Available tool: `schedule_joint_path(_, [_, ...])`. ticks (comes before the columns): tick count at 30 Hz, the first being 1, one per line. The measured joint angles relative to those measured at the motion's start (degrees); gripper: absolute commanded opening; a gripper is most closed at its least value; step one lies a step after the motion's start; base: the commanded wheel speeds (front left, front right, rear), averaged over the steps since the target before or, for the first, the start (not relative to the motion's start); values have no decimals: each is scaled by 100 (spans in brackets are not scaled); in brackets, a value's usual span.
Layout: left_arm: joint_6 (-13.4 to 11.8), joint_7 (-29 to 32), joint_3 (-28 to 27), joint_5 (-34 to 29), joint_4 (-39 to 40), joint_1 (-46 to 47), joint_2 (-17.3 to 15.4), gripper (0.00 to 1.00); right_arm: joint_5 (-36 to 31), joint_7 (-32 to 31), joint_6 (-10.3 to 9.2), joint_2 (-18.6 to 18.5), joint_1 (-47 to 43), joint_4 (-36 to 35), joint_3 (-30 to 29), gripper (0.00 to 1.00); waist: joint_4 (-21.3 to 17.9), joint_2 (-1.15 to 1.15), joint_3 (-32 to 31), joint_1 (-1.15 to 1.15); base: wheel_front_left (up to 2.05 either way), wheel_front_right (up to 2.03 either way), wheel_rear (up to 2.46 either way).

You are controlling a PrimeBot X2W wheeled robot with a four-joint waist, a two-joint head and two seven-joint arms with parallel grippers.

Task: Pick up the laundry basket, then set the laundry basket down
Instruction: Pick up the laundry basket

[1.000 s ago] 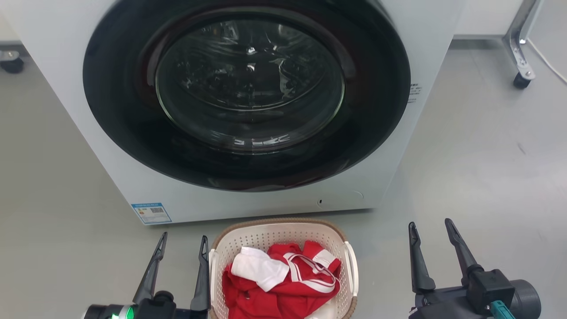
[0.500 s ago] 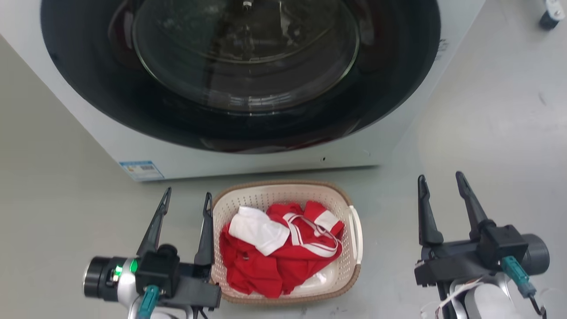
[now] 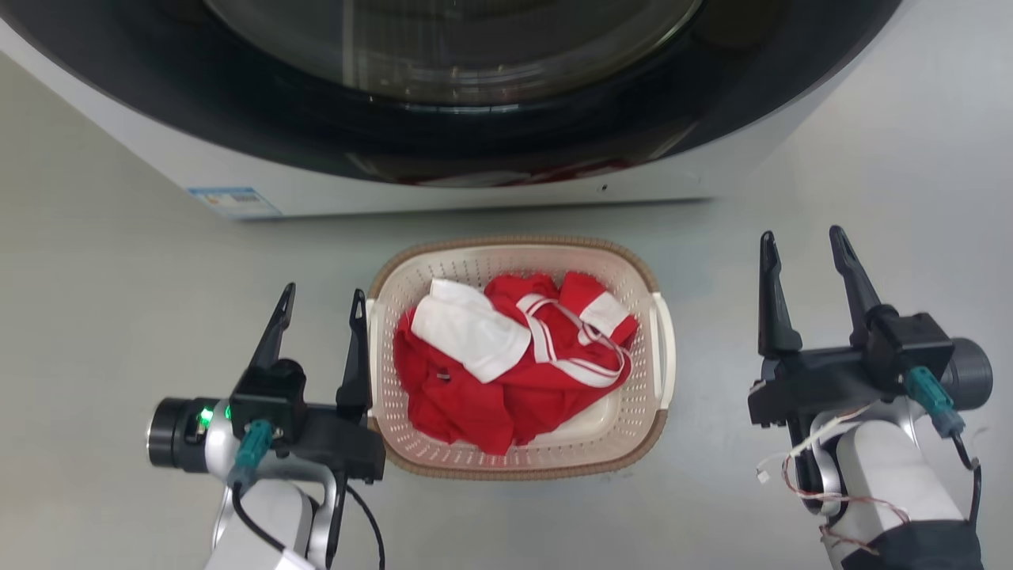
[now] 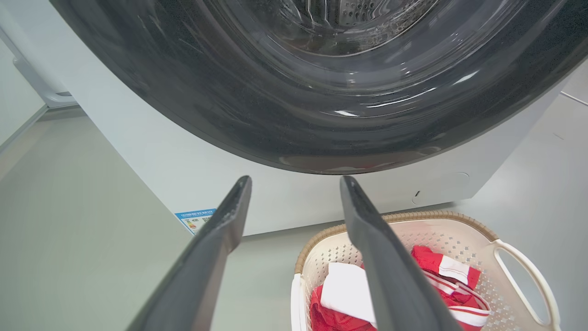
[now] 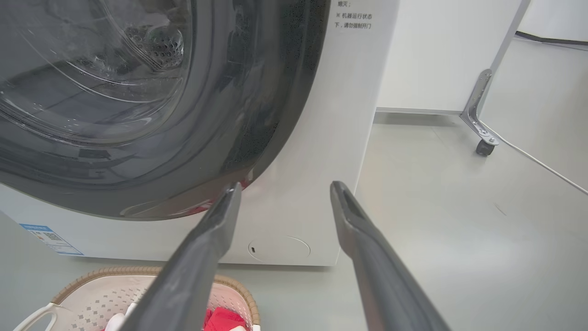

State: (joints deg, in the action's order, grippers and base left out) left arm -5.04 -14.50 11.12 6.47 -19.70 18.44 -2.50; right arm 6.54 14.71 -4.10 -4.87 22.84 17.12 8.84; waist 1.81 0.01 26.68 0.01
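In the head view the left gripper (image 3: 324,291) sits at 8 o'clock, fingers apart and holding nothing. Its inner finger is just beside the left handle (image 3: 371,332) of the laundry basket (image 3: 514,242); contact cannot be judged. The right gripper (image 3: 801,233), at 4 o'clock, is likewise spread and empty, well apart from the right handle (image 3: 663,340).

The basket stands on the grey floor (image 3: 119,301) between them, just below centre, holding a crumpled red garment (image 3: 475,396) with white stripes and a white cloth (image 3: 467,332).

At 12 o'clock beyond it stands the washing machine (image 3: 475,198), with a blue label (image 3: 233,199) at its lower corner.

The right wrist view adds a round service flap (image 5: 279,248), printed text (image 5: 353,20), and at 2 o'clock a castered metal leg (image 5: 480,115) and a white cable (image 5: 528,156).
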Motion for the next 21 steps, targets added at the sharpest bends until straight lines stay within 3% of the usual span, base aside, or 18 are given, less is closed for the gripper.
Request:
schedule_joint_path(10, [-7,0,320,413,-664,882,35,100,-21,0,65,-70,747,566,3,100,127,0,939,0,0,0,0])
schedule_joint_path(21, [-9,0,661,463,-1432,1683,49,100,-46,0,67,-66,1348,1154,67,100,242,0,1918,1,0,0,0])
